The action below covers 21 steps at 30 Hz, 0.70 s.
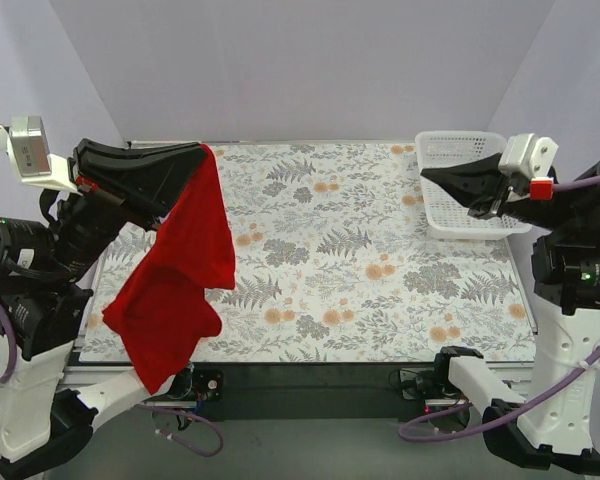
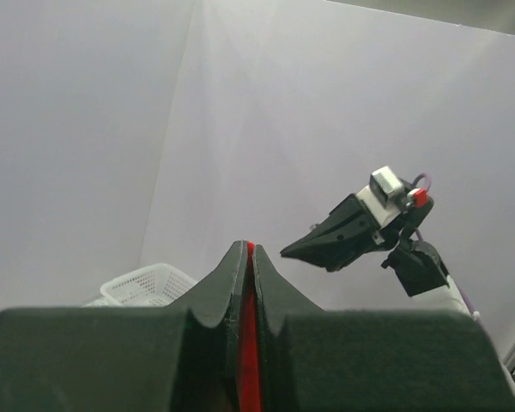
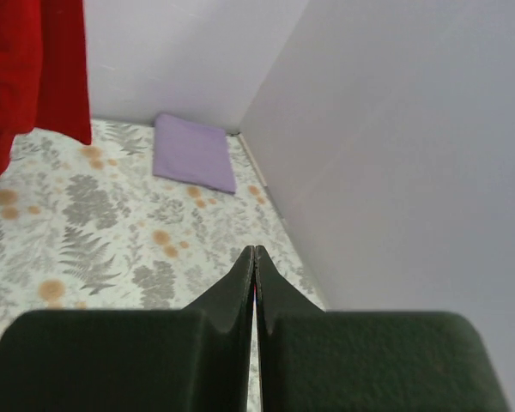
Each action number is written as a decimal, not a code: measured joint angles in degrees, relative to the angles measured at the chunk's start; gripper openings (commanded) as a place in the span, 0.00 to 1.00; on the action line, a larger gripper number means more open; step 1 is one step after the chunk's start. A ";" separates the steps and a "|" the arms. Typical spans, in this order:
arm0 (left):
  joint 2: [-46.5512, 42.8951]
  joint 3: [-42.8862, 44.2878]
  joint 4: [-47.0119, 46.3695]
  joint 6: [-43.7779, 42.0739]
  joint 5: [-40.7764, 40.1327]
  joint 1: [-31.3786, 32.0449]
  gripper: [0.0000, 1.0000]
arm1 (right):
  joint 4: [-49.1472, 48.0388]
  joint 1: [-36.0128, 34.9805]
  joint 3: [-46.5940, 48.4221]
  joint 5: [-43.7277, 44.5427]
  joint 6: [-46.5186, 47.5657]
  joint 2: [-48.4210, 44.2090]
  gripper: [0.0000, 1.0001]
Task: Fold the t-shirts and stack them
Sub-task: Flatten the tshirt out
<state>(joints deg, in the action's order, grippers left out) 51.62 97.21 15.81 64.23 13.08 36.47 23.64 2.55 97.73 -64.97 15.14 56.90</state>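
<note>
Both fingers of the left gripper [image 1: 204,150] are pressed together on a pinch of the red t-shirt [image 1: 175,270]; in the left wrist view only a thin red strip [image 2: 250,343] shows in the slit between the two black, wedge-shaped fingers [image 2: 219,287]. The shirt is soft, plain cloth. It hangs from the fingertips in loose folds, widening into a crumpled mass toward 7 o'clock, over the left edge of the table in the top view. Whether its lowest corner touches anything cannot be told.

The lavender t-shirt [image 3: 193,153] lies flat as a smooth, folded rectangle on the floral cloth [image 3: 112,215]. In the right wrist view it sits at 11 o'clock from the fingertips, close to the corner where the walls meet, with the red t-shirt [image 3: 34,69] hanging at 10 o'clock.

The right gripper [image 1: 425,175] is closed on nothing, its fingers meeting along a straight seam [image 3: 254,251]. It is held in the air at 2 o'clock in the top view, its tip in front of the basket [image 1: 460,150].

The basket is white plastic lattice, rectangular with rounded corners, standing at 2 o'clock on the cloth. The cloth [image 1: 360,250] is pale, printed with grey ferns and orange flower heads. Matte pale walls [image 1: 310,60] close the scene.
</note>
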 measured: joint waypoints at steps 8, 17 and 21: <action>5.03 1.49 -0.92 4.02 4.68 0.00 0.00 | 2.89 -0.44 -13.68 0.17 5.88 -2.05 0.08; 25.64 -1.88 -8.04 7.08 6.60 -0.74 0.00 | 7.13 -2.10 -28.96 9.97 15.26 -2.56 0.25; 35.98 -8.31 -9.84 11.08 4.52 -6.93 0.58 | 7.93 -4.22 -35.67 15.21 18.10 -2.25 0.43</action>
<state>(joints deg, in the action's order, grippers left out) 87.59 88.90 5.98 75.31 17.61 29.54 31.57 -1.67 62.06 -49.76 33.23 54.65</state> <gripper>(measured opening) 0.325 0.352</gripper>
